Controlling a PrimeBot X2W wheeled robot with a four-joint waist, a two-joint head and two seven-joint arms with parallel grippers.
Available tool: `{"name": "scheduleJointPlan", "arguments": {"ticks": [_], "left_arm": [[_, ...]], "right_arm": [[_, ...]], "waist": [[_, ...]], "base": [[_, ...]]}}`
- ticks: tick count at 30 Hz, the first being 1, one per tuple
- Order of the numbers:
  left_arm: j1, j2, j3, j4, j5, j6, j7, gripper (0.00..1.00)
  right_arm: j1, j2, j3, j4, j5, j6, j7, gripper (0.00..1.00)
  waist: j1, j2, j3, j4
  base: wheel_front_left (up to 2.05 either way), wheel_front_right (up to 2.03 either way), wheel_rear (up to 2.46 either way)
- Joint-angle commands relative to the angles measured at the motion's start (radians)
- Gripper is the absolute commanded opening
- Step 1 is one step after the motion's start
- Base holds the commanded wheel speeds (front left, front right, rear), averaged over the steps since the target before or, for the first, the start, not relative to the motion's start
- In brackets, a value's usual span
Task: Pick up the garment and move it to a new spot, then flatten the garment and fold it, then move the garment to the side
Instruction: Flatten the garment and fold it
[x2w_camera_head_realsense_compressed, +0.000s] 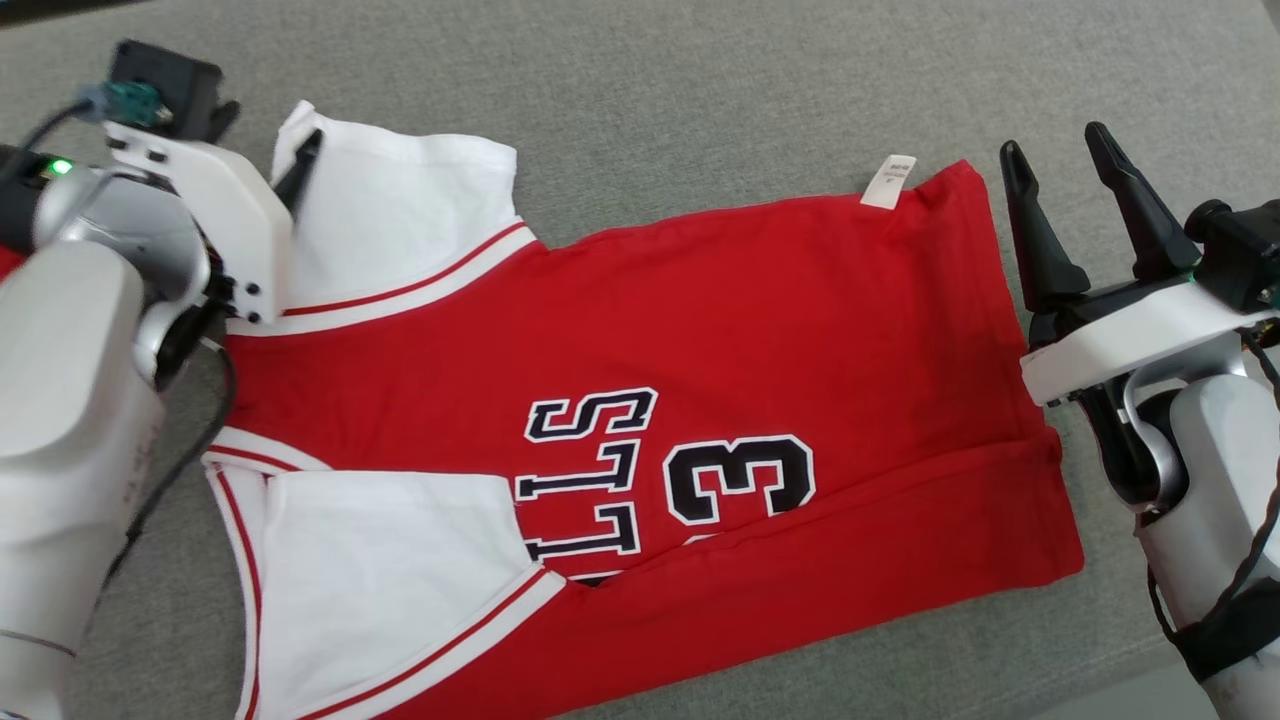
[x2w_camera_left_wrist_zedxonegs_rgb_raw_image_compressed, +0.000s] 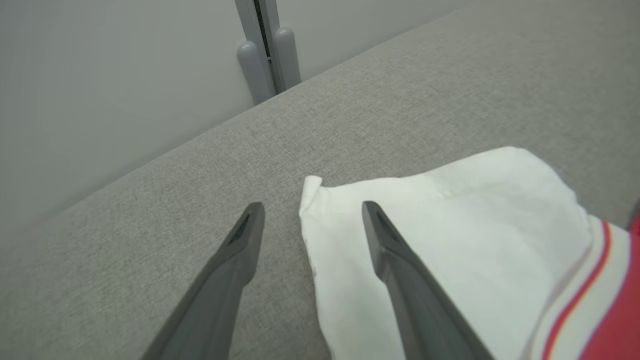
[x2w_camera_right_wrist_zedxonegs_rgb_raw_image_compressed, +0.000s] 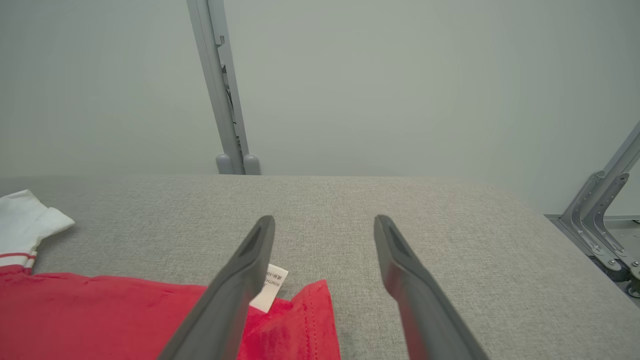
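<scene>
head view, left to right. left arm: pale forearm comes up from the lower left corner, wrist bent so the white mount plate faces inward. left end effector (x2w_camera_left_wrist_zedxonegs_rgb_raw_image_compressed: 314, 206) is released, its long dark fingers spread and holding nothing. in the left wrist view one finger (x2w_camera_left_wrist_zedxonegs_rgb_raw_image_compressed: 235, 260) lies over bare grey woven-fabric tabletop (x2w_camera_head_realsense_compressed: 700, 90) and the other over the far white short sleeve (x2w_camera_left_wrist_zedxonegs_rgb_raw_image_compressed: 450, 225), with the sleeve's outer edge between them. cannot tell whether the tips touch the cloth.

red basketball jersey with white sleeves (x2w_camera_head_realsense_compressed: 800, 330): lies spread sideways across the middle of the tabletop, sleeve end toward the robot's left, hem toward its right. near white sleeve (x2w_camera_head_realsense_compressed: 390, 570) lies flat at the lower left. black-and-white lettering and a numeral 3 sit mid-body. the near long edge is folded up over the lowest part of the print. small white care label (x2w_camera_head_realsense_compressed: 888, 182) sticks out at the far hem corner.

right arm: forearm rises from the lower right corner. right end effector (x2w_camera_head_realsense_compressed: 1052, 140) is released and empty, fingers pointing up and slightly left, just beside the hem. in the right wrist view one finger crosses part of the label and the hem corner, the other is over bare tabletop.

behind the tabletop: grey metal upright post (x2w_camera_right_wrist_zedxonegs_rgb_raw_image_compressed: 220, 85) against a pale wall.
</scene>
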Motion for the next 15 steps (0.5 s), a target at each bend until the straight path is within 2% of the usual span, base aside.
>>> {"name": "scheduleJointPlan", "arguments": {"ticks": [1,8,14,15], "left_arm": [[-0.036,0.03,-0.028,0.012,-0.038,0.001,0.02,1.0],[-0.079,0.092,-0.103,0.041,-0.117,0.001,0.086,1.0],[-0.097,0.103,-0.131,0.1,-0.148,0.001,0.108,1.0],[-0.097,0.101,-0.135,0.108,-0.152,0.001,0.113,0.97]], "right_arm": [[-0.027,0.004,0.009,0.011,0.009,-0.001,-0.015,1.0],[-0.063,0.012,0.023,0.05,0.024,-0.001,-0.043,1.0],[-0.085,0.01,0.036,0.082,0.036,-0.001,-0.061,1.0],[-0.087,0.009,0.038,0.087,0.037,-0.001,-0.062,1.0]], "waist": [[0.0,0.0,0.042,-0.047],[0.0,0.0,0.059,-0.078],[0.0,0.0,0.063,-0.092],[0.0,0.0,0.064,-0.093]], "base": [[0.0,0.0,0.0],[0.0,0.0,0.0],[0.0,0.0,0.0],[0.0,0.0,0.0]]}}
